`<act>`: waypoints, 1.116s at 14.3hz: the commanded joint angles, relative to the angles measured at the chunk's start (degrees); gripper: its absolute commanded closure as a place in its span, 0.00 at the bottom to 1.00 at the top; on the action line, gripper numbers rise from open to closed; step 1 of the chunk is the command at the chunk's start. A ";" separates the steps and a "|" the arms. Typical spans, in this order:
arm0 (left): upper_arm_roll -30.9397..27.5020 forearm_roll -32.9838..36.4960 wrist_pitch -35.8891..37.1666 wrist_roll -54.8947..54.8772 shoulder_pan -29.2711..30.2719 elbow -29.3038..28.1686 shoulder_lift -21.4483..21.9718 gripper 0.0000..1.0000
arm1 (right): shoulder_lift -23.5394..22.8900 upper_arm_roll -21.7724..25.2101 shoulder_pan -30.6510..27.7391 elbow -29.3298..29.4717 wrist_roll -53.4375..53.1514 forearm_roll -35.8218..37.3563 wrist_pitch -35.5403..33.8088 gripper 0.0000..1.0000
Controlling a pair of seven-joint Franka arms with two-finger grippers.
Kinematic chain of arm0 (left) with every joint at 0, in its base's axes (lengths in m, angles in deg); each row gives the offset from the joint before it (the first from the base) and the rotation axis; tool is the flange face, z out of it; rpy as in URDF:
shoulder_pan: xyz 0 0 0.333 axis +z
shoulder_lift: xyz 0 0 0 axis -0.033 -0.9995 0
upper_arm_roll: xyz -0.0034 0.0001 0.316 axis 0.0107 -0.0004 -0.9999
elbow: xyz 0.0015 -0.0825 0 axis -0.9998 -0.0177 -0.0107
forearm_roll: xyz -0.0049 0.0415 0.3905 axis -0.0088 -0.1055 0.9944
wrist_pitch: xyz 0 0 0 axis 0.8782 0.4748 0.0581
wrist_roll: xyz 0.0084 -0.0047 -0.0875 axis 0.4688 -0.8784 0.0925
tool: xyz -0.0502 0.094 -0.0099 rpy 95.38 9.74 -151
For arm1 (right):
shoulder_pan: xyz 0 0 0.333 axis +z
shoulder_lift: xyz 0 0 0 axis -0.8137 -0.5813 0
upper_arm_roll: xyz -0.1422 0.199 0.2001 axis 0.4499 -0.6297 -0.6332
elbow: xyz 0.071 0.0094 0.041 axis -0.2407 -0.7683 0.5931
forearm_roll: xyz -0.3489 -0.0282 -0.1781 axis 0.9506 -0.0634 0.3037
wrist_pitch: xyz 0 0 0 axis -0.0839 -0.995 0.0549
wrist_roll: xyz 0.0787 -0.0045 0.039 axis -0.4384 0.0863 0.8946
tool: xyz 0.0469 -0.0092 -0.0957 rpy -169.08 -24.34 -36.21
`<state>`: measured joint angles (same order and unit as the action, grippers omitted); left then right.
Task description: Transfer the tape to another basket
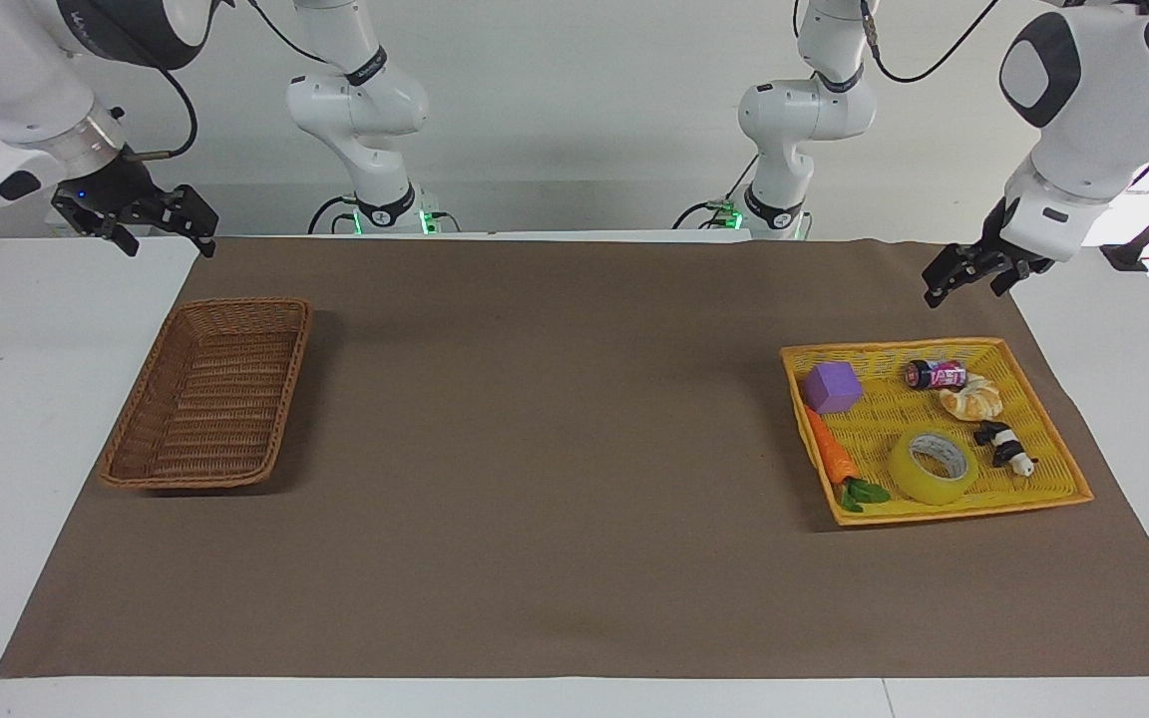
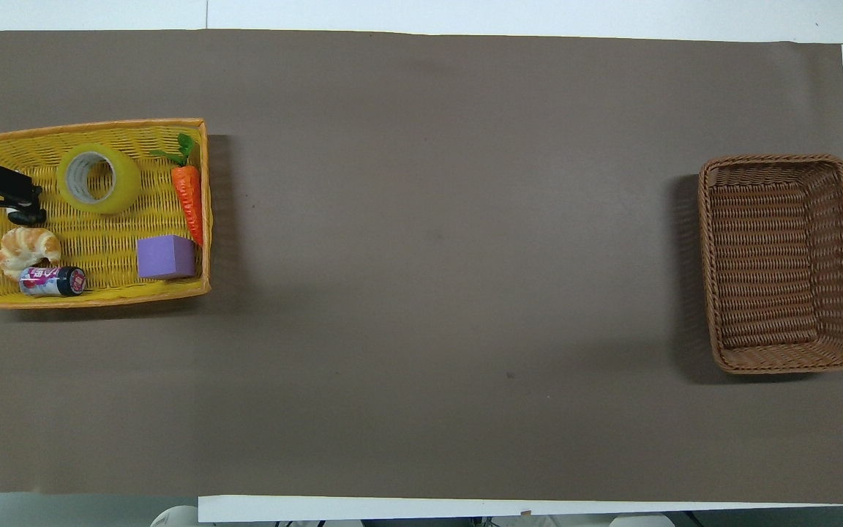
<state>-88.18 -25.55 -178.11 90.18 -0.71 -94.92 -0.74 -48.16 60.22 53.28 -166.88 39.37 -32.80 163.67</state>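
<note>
A wide roll of translucent yellow tape (image 1: 933,467) with a white printed core lay flat in the yellow tray basket (image 1: 1051,408), beside a carrot (image 1: 831,456) and a small black-and-white figure (image 1: 1004,447). The dark brown wicker basket (image 1: 287,374) sat empty at the right arm's end, with bare brown mat (image 1: 555,419) between the two. The left gripper (image 1: 963,269) hung above the mat's edge, fingers apart. The right gripper (image 1: 150,221) waited with fingers apart, holding nothing.

Tape (image 1: 932,467) open above (carrot (image 1: 831,454), panda (image 1: 1004,447) flank it).
</note>
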 commanded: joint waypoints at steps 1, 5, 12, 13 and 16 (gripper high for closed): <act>0.03 0.08 -11.57 0.24 3.56 -1.84 -7.93 0.00 | 1.14 -0.36 -0.76 -1.35 1.12 -1.26 0.73 0.01; 0.03 0.08 -20.30 -0.02 6.63 -1.93 -13.49 0.25 | 1.14 -0.36 -0.76 -1.35 1.12 -1.26 0.73 0.01; 0.03 0.08 -29.98 -1.24 6.82 -1.84 -20.26 0.25 | 1.14 -0.36 -0.76 -1.35 1.12 -1.26 0.73 0.01; 0.03 0.08 -30.77 -3.17 6.74 -1.93 -21.05 0.25 | 1.14 -0.36 -0.76 -1.35 1.12 -1.26 0.73 0.01; -0.05 0.08 -32.97 -10.55 7.35 -2.71 -22.64 0.25 | 1.14 -0.36 -0.76 -1.35 1.12 -1.26 0.73 0.01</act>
<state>-88.31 -25.55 -209.01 83.96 5.83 -97.63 -22.18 -48.16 60.22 53.28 -166.88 39.37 -32.80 163.67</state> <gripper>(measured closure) 0.251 0.004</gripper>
